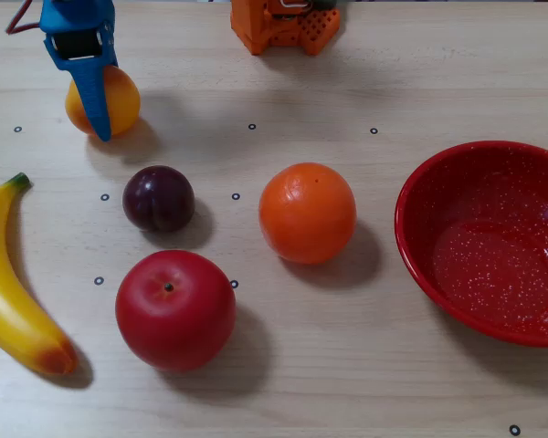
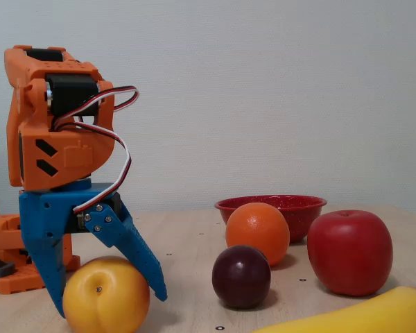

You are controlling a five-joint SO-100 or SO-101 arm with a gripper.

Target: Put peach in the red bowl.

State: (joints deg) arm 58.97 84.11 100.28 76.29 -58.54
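Note:
The peach (image 1: 121, 95) (image 2: 105, 297), yellow-orange, rests on the table at the far left in a fixed view from above. My blue gripper (image 1: 96, 100) (image 2: 107, 305) comes down over it, one finger on each side, both touching the fruit. One blue finger (image 1: 97, 105) crosses the top of the peach in that view. The red bowl (image 1: 411, 246) (image 2: 270, 202), speckled inside, stands at the right edge with nothing in it, far from the gripper.
Between peach and bowl lie a dark plum (image 1: 158, 198) (image 2: 241, 276), an orange (image 1: 308, 213) (image 2: 258, 229) and a big red apple (image 1: 175, 310) (image 2: 349, 251). A banana (image 1: 9, 292) (image 2: 353, 316) lies along the left edge. The orange arm base (image 1: 283, 23) sits at the back.

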